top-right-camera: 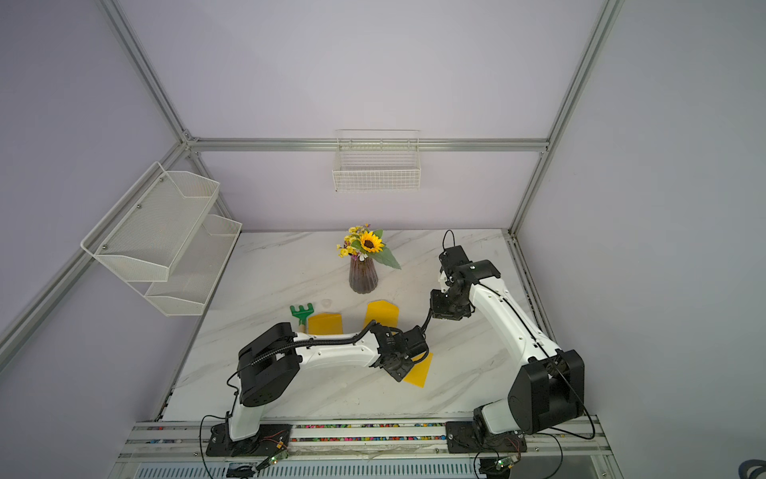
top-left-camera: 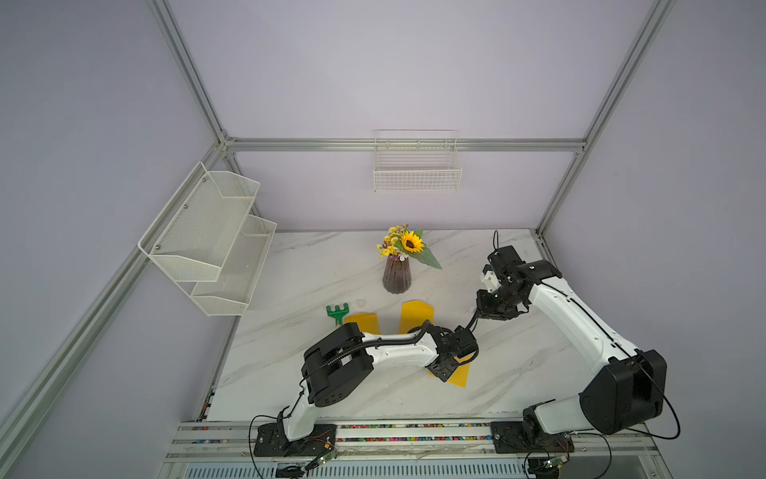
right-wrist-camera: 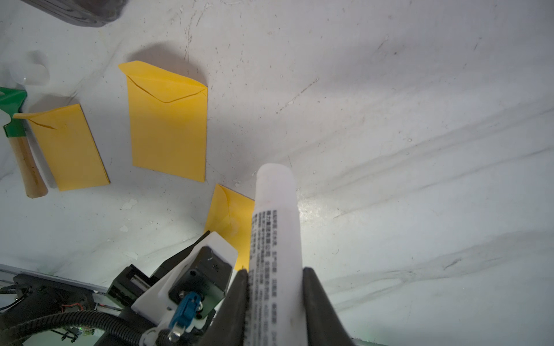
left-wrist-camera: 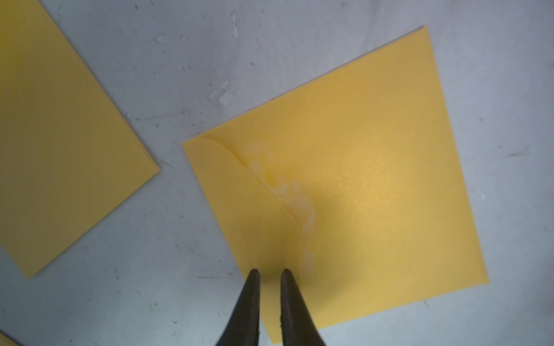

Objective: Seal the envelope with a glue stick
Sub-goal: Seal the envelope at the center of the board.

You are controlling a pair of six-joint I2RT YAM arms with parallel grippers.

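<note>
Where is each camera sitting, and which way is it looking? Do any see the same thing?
Both top views: high above the robot's bases, looking down toward the back wall at the table; left arm and right arm show.
Left wrist: on the left arm, looking down at the glue-smeared envelope; only the tips of the left tool show.
Right wrist: on the right arm, looking along the glue stick held in the right tool; the left arm's wrist shows too.
Shared: both wrist views see that same envelope.

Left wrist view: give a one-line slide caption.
Left end effector, tips slightly apart, over the folded flap of a yellow envelope; glue smears beside it.
</note>
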